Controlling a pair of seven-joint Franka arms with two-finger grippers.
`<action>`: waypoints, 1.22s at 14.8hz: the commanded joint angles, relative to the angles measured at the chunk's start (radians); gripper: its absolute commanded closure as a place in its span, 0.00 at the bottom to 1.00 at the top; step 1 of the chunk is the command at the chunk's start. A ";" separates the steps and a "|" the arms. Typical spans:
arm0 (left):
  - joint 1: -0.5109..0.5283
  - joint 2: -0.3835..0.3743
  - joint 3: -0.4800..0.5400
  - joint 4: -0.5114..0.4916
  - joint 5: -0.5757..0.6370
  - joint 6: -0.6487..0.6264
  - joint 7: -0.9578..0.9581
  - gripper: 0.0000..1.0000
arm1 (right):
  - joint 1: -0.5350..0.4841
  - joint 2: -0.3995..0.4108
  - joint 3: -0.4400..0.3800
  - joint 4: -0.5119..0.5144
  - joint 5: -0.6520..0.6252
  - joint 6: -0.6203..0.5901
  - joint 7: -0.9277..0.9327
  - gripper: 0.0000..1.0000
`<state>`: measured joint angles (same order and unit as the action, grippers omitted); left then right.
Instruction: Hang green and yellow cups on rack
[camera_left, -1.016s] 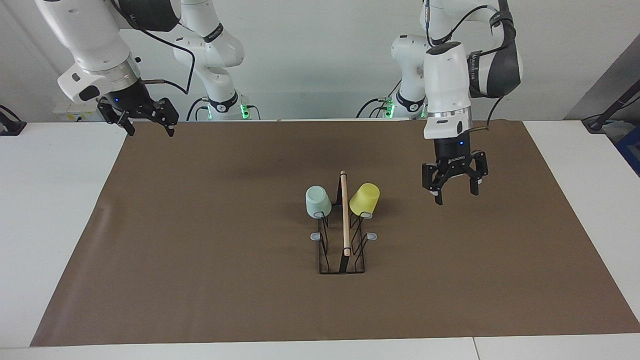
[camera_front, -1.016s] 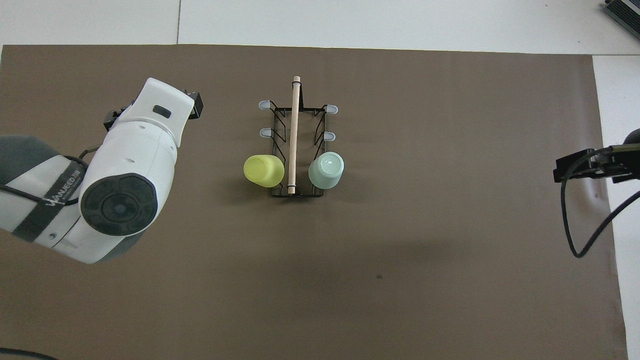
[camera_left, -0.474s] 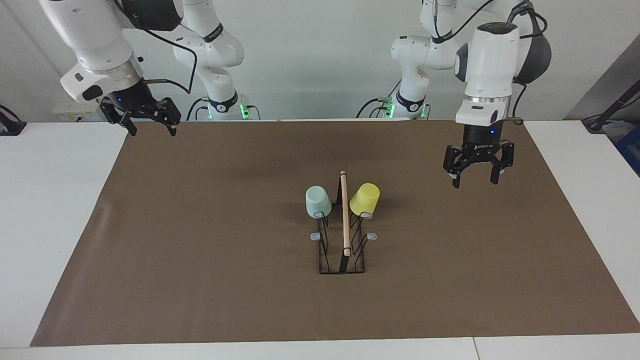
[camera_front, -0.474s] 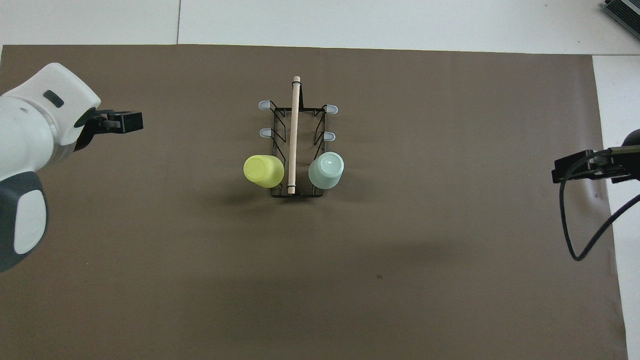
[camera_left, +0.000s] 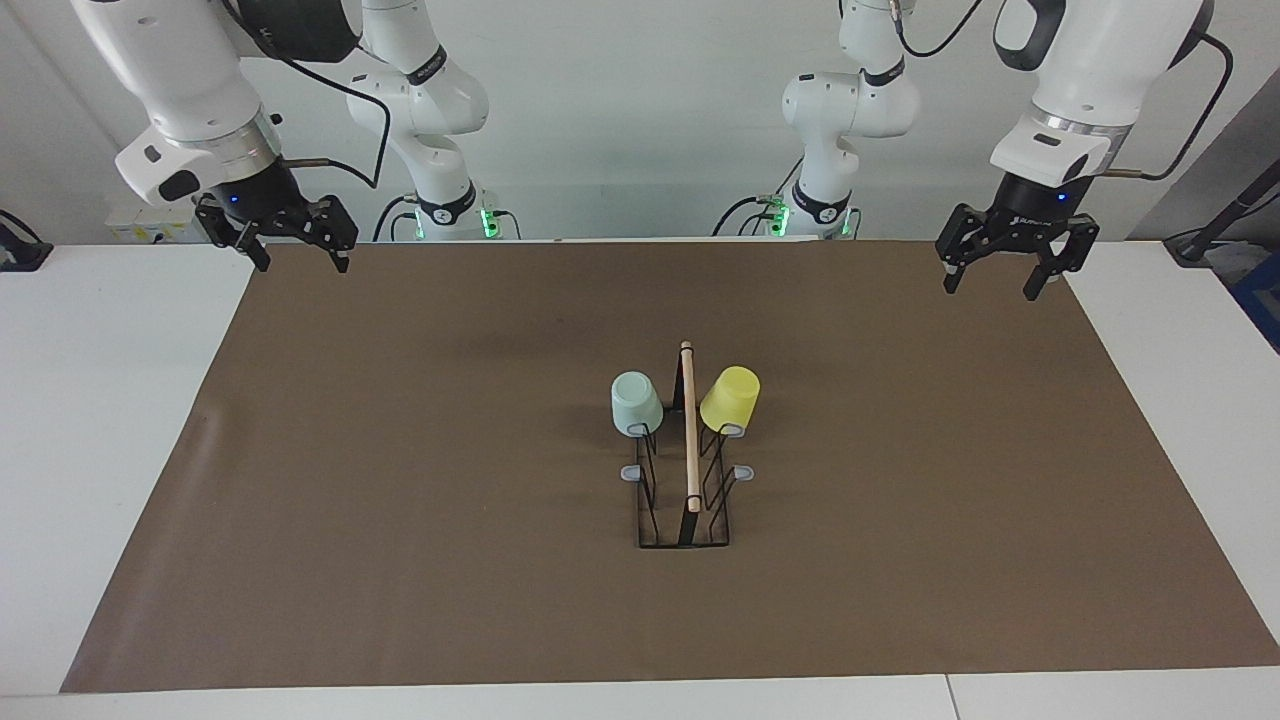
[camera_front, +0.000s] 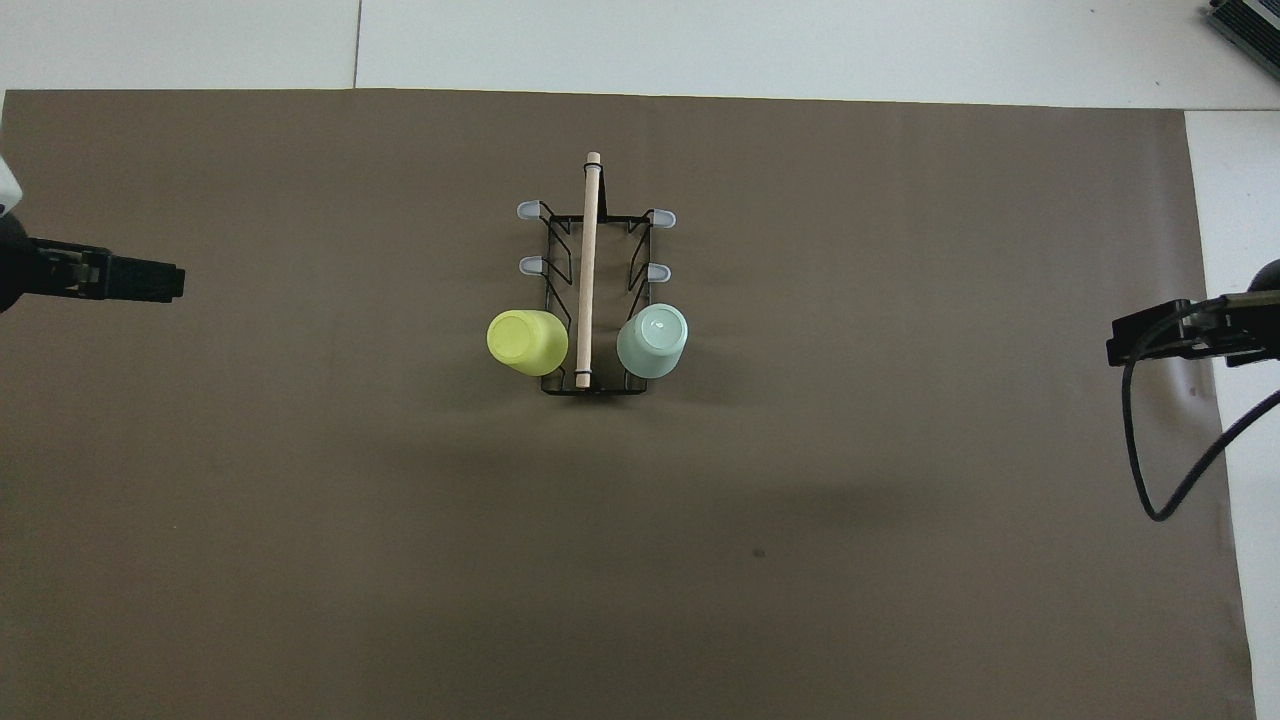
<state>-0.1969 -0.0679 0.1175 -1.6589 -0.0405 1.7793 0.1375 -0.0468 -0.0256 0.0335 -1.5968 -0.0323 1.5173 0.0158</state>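
Observation:
The black wire rack (camera_left: 684, 500) (camera_front: 592, 300) stands mid-mat with its wooden rod on top. The mint green cup (camera_left: 635, 403) (camera_front: 652, 341) hangs upside down on the peg nearest the robots on the right arm's side. The yellow cup (camera_left: 730, 398) (camera_front: 527, 342) hangs upside down on the matching peg on the left arm's side. My left gripper (camera_left: 1008, 278) (camera_front: 150, 282) is open and empty, raised over the mat's edge at the left arm's end. My right gripper (camera_left: 292, 252) (camera_front: 1145, 338) is open and empty, raised over the mat's edge at the right arm's end.
A brown mat (camera_left: 400, 500) (camera_front: 900, 450) covers most of the white table (camera_left: 100, 450). Several grey-tipped pegs of the rack are bare, such as one peg (camera_left: 744, 472). A black cable (camera_front: 1160, 470) loops below the right gripper.
My left arm has pulled away from beside the yellow cup, rising toward the mat's edge at its own end. The right arm, the cups and the rack have stayed put.

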 joint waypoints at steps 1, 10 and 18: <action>0.034 0.055 -0.004 0.094 -0.033 -0.124 0.042 0.00 | -0.011 -0.013 0.006 -0.012 0.003 0.007 0.012 0.00; 0.036 0.051 -0.022 0.134 0.019 -0.260 0.036 0.00 | -0.011 -0.013 0.006 -0.012 0.003 0.007 0.012 0.00; 0.126 0.042 -0.119 0.154 0.019 -0.348 0.001 0.00 | -0.011 -0.013 0.006 -0.012 0.003 0.007 0.012 0.00</action>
<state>-0.0940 -0.0250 0.0172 -1.5279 -0.0343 1.4683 0.1563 -0.0468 -0.0256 0.0335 -1.5968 -0.0323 1.5173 0.0158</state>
